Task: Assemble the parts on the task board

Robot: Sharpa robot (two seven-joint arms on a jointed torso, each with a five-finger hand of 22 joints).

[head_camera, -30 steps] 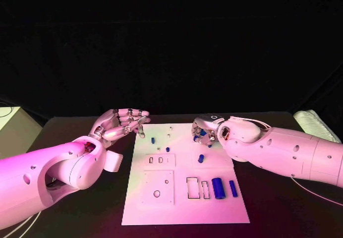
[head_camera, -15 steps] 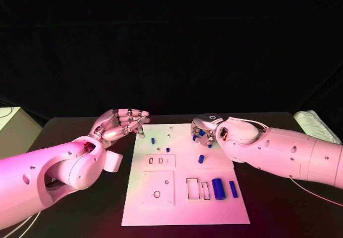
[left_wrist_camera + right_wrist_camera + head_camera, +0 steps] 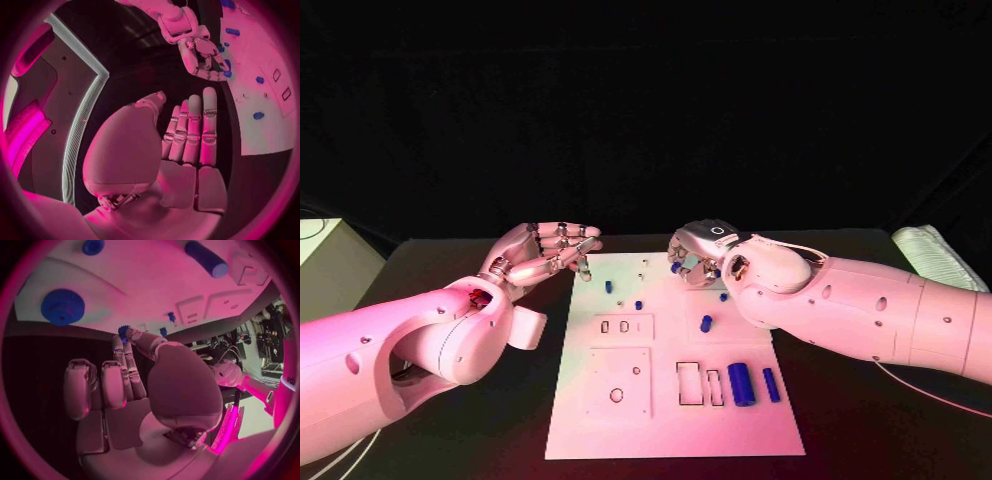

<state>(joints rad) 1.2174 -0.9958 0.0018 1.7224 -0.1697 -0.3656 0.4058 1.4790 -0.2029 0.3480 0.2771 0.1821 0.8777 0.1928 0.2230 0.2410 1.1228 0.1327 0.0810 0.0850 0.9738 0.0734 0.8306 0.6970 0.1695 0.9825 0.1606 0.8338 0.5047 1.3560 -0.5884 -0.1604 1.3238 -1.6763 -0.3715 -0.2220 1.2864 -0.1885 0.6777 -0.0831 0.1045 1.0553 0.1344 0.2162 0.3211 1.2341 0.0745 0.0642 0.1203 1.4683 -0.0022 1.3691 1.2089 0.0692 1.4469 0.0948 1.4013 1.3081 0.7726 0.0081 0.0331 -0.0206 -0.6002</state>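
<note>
The white task board [image 3: 668,420] lies in the middle of the black table. Blue parts lie on it: a small peg [image 3: 609,284], a stub [image 3: 638,302], an oblong piece [image 3: 705,321], a thick cylinder [image 3: 740,381] and a thin one [image 3: 770,382]. My right hand [image 3: 697,262] hovers over the board's far edge and pinches a small blue part [image 3: 124,331] between thumb and fingertip. My left hand [image 3: 545,250] hangs beside the board's far left corner, fingers straight, holding nothing. The left wrist view shows the right hand [image 3: 203,55] above the board [image 3: 265,125].
Rectangular and round cut-outs [image 3: 620,378] mark the board's near half. A knurled blue part [image 3: 62,306] lies on the board close to my right hand. A pale box [image 3: 329,265] stands at the table's left edge, a pale bundle [image 3: 935,250] at its right.
My right hand has moved left and toward the board's far edge with the small blue part, uncovering another small blue piece on the board. The left hand has stayed put.
</note>
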